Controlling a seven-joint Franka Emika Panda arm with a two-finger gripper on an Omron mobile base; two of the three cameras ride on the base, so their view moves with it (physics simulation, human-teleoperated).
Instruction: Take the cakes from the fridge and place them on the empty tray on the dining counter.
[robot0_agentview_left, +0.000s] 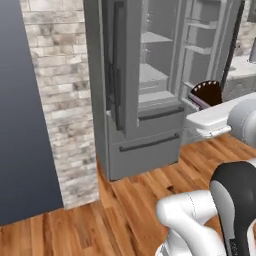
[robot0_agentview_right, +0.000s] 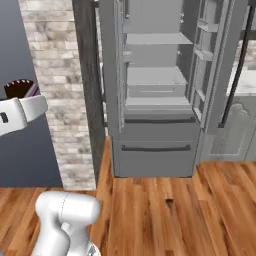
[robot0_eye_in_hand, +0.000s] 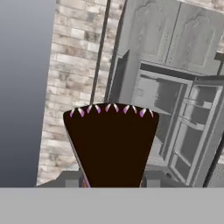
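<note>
Cake (robot0_eye_in_hand: 111, 144) wedge sits clamped between half-closed end effector (robot0_eye_in_hand: 113, 183) jaws, clear of the open fridge (robot0_agentview_right: 155, 85). Judgement: carry level and steady toward tray; avoid tilting or squeezing harder in transit.

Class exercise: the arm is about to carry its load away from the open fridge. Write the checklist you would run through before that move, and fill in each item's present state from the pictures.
1. Cake slice sits in the pincer, a grey finger either side of its narrow end in the hand view: ok.
2. Slice is clear of the fridge, out in front of it in both base views: ok.
3. Fridge doors stand open and may be in the swing path: not ok.
4. Second slice on the fridge shelves: cannot tell, none is visible.
5. Blue tray and dining counter located: cannot tell.
6. Wooden floor before the fridge is free of obstacles: ok.
</note>
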